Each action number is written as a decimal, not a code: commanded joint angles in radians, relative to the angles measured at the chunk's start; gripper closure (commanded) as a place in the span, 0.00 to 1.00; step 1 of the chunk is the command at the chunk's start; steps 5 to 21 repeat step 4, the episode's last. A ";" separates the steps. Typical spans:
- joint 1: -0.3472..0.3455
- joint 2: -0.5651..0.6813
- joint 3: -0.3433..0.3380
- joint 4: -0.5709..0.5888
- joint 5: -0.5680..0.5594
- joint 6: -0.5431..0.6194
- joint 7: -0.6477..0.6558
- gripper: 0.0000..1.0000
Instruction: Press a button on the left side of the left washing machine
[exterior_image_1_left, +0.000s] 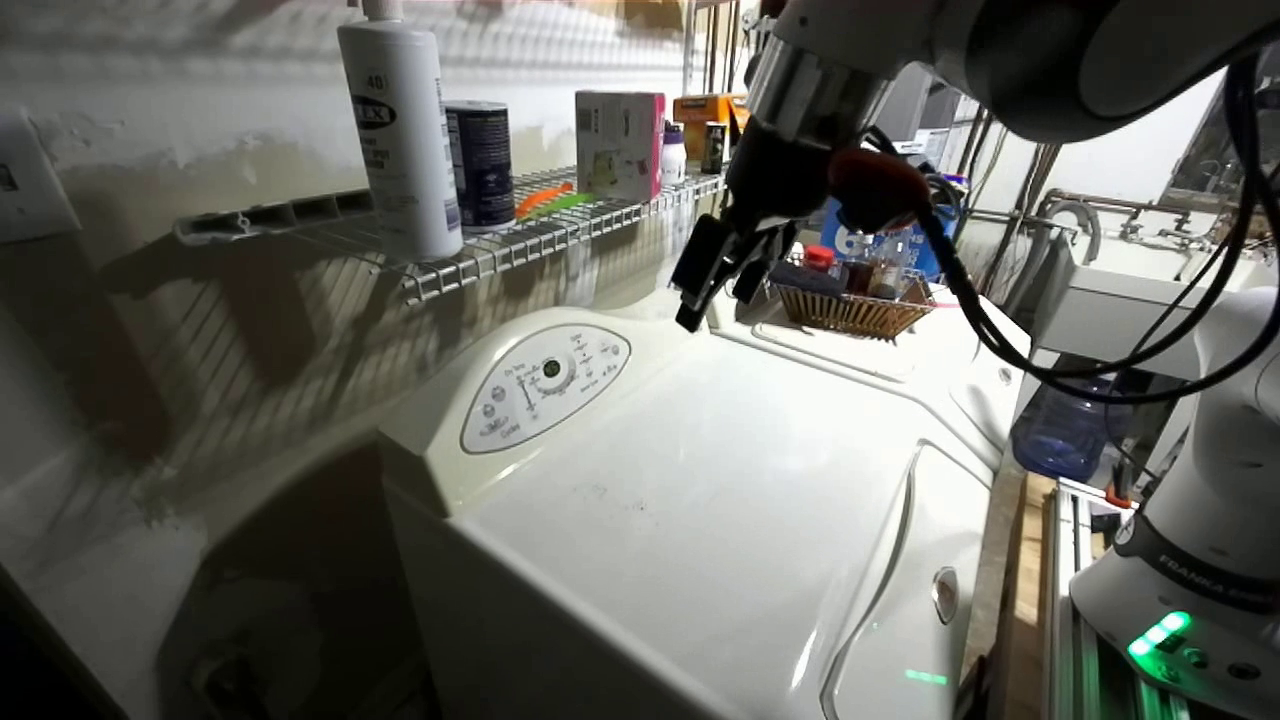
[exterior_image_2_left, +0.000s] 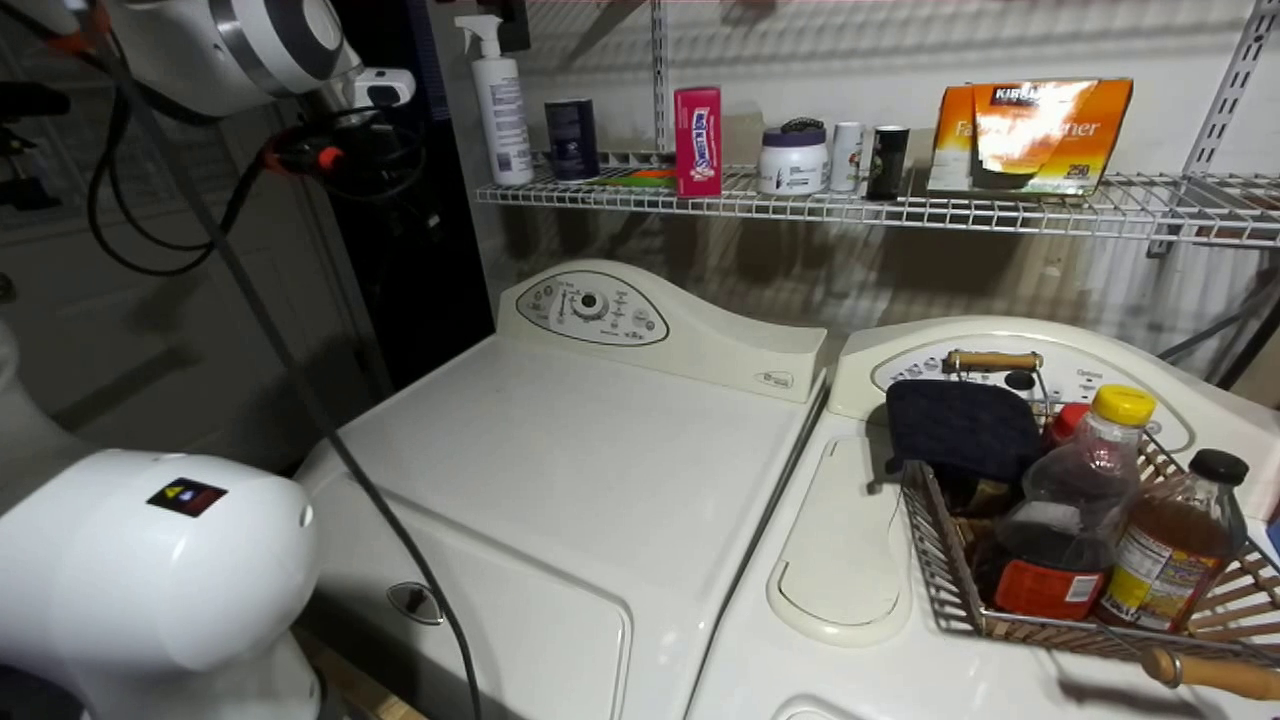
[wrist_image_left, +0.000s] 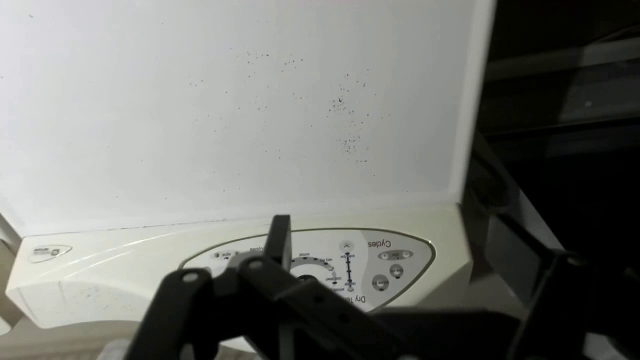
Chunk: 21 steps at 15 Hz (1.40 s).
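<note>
Find left dryer (exterior_image_2_left: 560, 450) below gripper (exterior_image_1_left: 718, 303), just beside second white machine (exterior_image_2_left: 840, 540). Looks like the approach stage, with jaws spread wide and nothing between. Better bring jaws together or lead with one fingertip, aim for a round button (wrist_image_left: 380, 283) at left end of control panel (wrist_image_left: 367, 262) (right side in the upside-down wrist view), then press gently, square to the slope. Avoid bumping wire shelf (exterior_image_2_left: 1000, 213) above. Note dark specks (wrist_image_left: 350, 142) scattered over glossy white top (wrist_image_left: 150, 125); also spray bottle (exterior_image_2_left: 503, 120) and pink box (exterior_image_2_left: 698, 150) on shelf, slatted basket (exterior_image_2_left: 938, 545) on second white machine.
</note>
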 joint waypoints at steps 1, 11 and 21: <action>-0.056 -0.023 0.052 -0.014 0.017 0.003 -0.013 0.00; -0.060 -0.032 0.053 -0.032 0.016 0.015 -0.014 0.00; -0.060 -0.032 0.053 -0.032 0.016 0.015 -0.014 0.00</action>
